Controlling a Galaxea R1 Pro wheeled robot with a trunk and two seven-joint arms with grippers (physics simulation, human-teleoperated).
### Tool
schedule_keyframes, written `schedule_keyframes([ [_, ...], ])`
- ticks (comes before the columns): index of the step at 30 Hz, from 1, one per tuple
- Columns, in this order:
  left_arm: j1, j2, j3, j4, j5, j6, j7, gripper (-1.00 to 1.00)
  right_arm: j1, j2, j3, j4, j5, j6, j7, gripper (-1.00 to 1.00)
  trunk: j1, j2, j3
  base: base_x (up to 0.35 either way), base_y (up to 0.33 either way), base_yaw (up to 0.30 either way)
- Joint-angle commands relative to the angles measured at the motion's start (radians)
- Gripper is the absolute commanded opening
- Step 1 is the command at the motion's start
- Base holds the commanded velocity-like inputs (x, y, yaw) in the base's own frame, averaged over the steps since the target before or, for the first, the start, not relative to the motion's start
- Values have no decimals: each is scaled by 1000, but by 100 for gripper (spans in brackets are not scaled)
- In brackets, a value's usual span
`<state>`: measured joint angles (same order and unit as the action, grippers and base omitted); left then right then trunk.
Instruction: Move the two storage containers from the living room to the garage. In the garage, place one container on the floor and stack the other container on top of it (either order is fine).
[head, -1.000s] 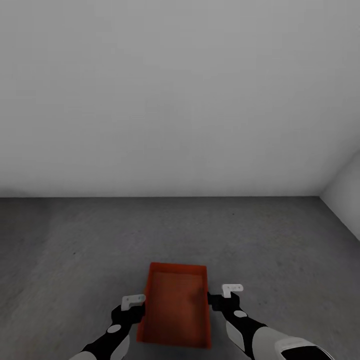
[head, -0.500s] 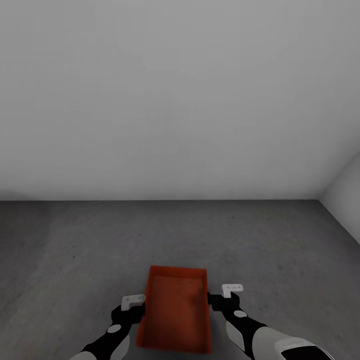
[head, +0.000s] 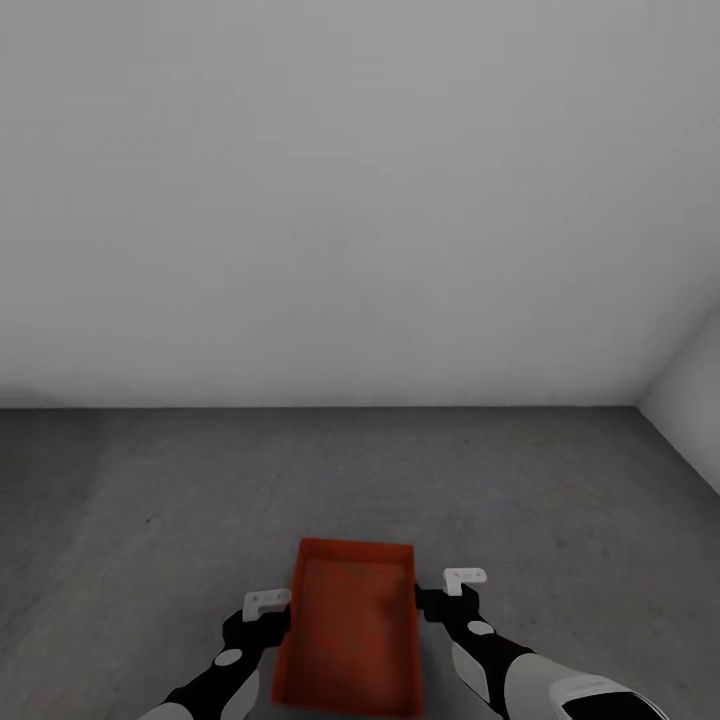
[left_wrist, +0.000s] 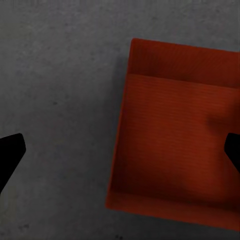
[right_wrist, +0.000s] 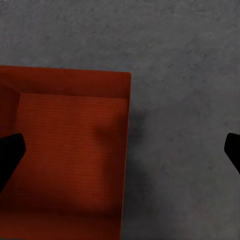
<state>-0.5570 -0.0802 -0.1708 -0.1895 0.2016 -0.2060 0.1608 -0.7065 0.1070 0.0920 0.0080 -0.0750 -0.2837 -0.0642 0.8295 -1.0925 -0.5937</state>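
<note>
**Container standing still between two spread tools**

Over the last second the storage container (head: 350, 630) has sunk lower in the head view while both arms kept their pose: its far rim now sits further down and its near end runs closer to the picture's lower edge. I read this as my view shifting, the box having been let go and already resting on the floor (head: 360, 470) of the garage, so the first half of the stacking job looks close to done.

The left tool (head: 268, 603) is spread wide; in the left wrist view its dark fingertips (left_wrist: 10, 152) stand far apart, one over bare concrete, the other over the box's inside, neither pressing a wall. The right tool (head: 462, 578) is likewise released, its fingertips (right_wrist: 10, 150) straddling the container's long wall without touching it.

The box lies between the two tools, just below them, open side up.

Count: one container, two tools, one white wall (head: 360, 200) ahead. The second container must still be fetched.
</note>
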Motion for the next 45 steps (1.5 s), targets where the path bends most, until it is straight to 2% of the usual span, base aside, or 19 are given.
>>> schedule_keyframes([
  [1,-1,0,-9,1,9,-3,5,100,-1,0,9,1,-8,-3,-3,100,0,-1,1,0,0,0],
  [12,0,0,-9,1,9,-3,5,100,-1,0,9,1,-8,-2,-2,100,-38,69,47,0,0,0],
  [45,0,0,-9,1,9,-3,5,100,-1,0,9,1,-7,-2,-2,100,-165,300,151,0,0,0],
])
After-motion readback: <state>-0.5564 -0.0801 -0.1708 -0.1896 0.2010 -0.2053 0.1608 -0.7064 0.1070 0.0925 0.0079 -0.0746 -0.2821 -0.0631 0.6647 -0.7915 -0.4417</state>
